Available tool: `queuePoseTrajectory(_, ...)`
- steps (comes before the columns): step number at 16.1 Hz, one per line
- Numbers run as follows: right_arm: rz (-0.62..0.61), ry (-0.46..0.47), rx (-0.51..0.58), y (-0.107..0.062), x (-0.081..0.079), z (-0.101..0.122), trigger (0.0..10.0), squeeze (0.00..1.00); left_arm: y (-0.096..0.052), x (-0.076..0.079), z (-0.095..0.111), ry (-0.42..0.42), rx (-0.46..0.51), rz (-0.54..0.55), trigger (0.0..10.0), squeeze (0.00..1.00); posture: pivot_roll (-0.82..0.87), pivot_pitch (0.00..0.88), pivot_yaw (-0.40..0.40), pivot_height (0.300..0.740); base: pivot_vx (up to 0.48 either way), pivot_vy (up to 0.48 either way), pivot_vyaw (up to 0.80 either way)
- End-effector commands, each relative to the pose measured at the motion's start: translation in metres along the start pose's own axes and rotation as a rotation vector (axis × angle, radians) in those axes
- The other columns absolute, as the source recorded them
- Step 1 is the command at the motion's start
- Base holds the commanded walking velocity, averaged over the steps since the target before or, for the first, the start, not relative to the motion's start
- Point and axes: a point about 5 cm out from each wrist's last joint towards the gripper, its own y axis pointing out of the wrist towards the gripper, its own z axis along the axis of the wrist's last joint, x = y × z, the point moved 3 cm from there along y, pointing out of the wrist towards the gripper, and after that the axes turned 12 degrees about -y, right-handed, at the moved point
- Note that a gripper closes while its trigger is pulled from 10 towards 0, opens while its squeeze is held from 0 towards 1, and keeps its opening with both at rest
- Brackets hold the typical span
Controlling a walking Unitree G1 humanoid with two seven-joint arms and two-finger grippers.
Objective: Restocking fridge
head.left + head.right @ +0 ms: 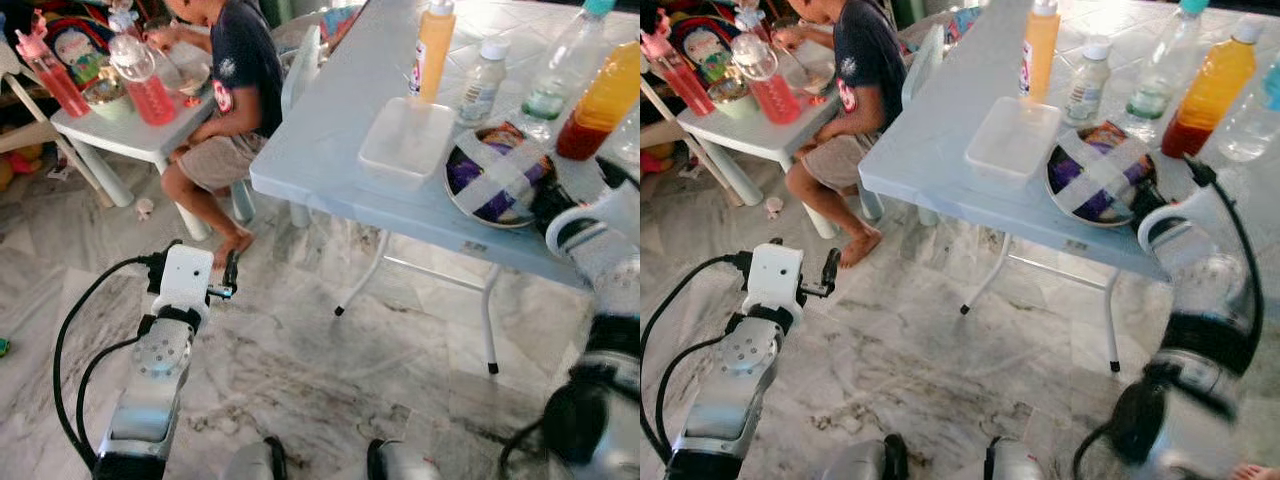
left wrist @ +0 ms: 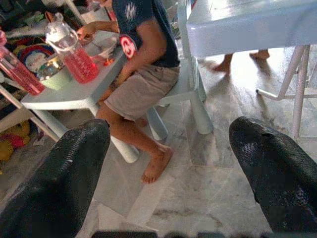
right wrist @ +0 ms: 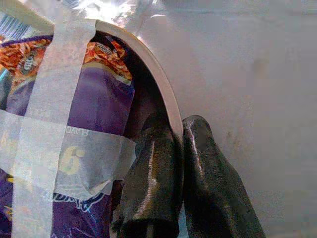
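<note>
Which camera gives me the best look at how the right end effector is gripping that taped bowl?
The right wrist view: the right end effector pinches the taped bowl at its rim, one finger inside, one outside. Both eye views show the whole bowl on the blue table, but the blurred arm covers the grip.

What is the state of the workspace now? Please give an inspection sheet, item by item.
Surface: light blue folding table, on a marble floor.
Job's things: taped bowl holding a purple packet; plastic container; orange squeeze bottle; orange juice bottle.
Clutter: clear bottles on the blue table.
Grippers: right gripper pinches the bowl's rim; left gripper is open over the floor.
Cables: black cables loop beside the left arm.
Surroundings: person seated at a small white table.
</note>
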Motion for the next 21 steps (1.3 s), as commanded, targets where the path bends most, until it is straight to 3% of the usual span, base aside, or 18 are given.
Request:
queuePoseTrajectory(1, -0.073, -0.01, -0.096, -0.003, 0.012, -0.028, 0.0, 0.0, -0.004, -0.005, -0.003, 0.002, -0.008, 0.02, 10.0, 0.0, -0.01, 0.163, 0.114, 0.74, 0.0, 0.0, 0.0)
queuePoseTrajectory(3, -0.06, 0.0, -0.075, -0.022, 0.0, -0.047, 0.0, 0.0, -0.007, -0.003, -0.006, 0.04, 0.003, 0.038, 10.0, 0.0, -0.02, 0.145, 0.106, 0.74, 0.0, 0.0, 0.0)
queuePoseTrajectory(6, -0.086, -0.031, -0.061, -0.035, 0.001, -0.074, 0.0, 0.0, -0.002, -0.001, -0.009, -0.023, -0.012, 0.066, 10.0, 0.0, -0.03, 0.098, 0.096, 0.74, 0.0, 0.0, 0.0)
queuePoseTrajectory(9, -0.118, -0.094, -0.022, -0.042, 0.01, -0.084, 0.0, 0.0, 0.007, 0.004, 0.006, -0.023, 0.042, 0.051, 10.0, 0.0, -0.03, 0.082, 0.091, 0.74, 0.0, 0.0, 0.0)
queuePoseTrajectory(12, -0.07, -0.131, -0.022, -0.045, 0.004, -0.095, 0.1, 0.0, 0.012, 0.003, 0.006, -0.047, 0.036, 0.043, 10.0, 0.0, -0.04, 0.07, 0.101, 0.74, -0.082, 0.0, 0.0)
queuePoseTrajectory(13, -0.043, -0.143, -0.018, -0.048, -0.001, -0.096, 4.0, 0.0, 0.012, 0.005, 0.005, -0.049, 0.033, 0.039, 10.0, 0.0, -0.04, 0.07, 0.101, 0.74, -0.259, 0.0, 0.0)
queuePoseTrajectory(14, -0.021, -0.156, -0.013, -0.05, -0.005, -0.098, 10.0, 0.0, 0.013, 0.005, 0.004, -0.05, 0.032, 0.041, 10.0, 0.0, -0.04, 0.067, 0.098, 0.74, -0.259, 0.0, 0.0)
queuePoseTrajectory(15, 0.028, -0.109, -0.023, -0.052, -0.01, -0.101, 10.0, 0.0, 0.013, 0.005, 0.003, -0.06, 0.029, 0.044, 10.0, 0.0, -0.04, 0.066, 0.101, 0.74, -0.259, 0.0, 0.0)
queuePoseTrajectory(18, 0.148, -0.182, 0.028, -0.053, -0.032, -0.099, 10.0, 0.0, 0.012, 0.013, 0.0, -0.067, 0.023, 0.036, 10.0, 0.0, -0.05, 0.061, 0.105, 0.74, -0.267, 0.0, 0.0)
queuePoseTrajectory(20, 0.23, -0.134, 0.027, -0.057, -0.044, -0.1, 10.0, 0.0, 0.012, 0.016, 0.0, -0.069, 0.024, 0.03, 10.0, 0.0, -0.05, 0.06, 0.106, 0.74, -0.279, 0.0, 0.0)
queuePoseTrajectory(21, 0.256, -0.174, 0.021, -0.058, -0.049, -0.104, 10.0, 0.0, 0.011, 0.014, -0.001, -0.069, 0.021, 0.037, 10.0, 0.0, -0.04, 0.055, 0.106, 0.74, -0.281, 0.0, 0.0)
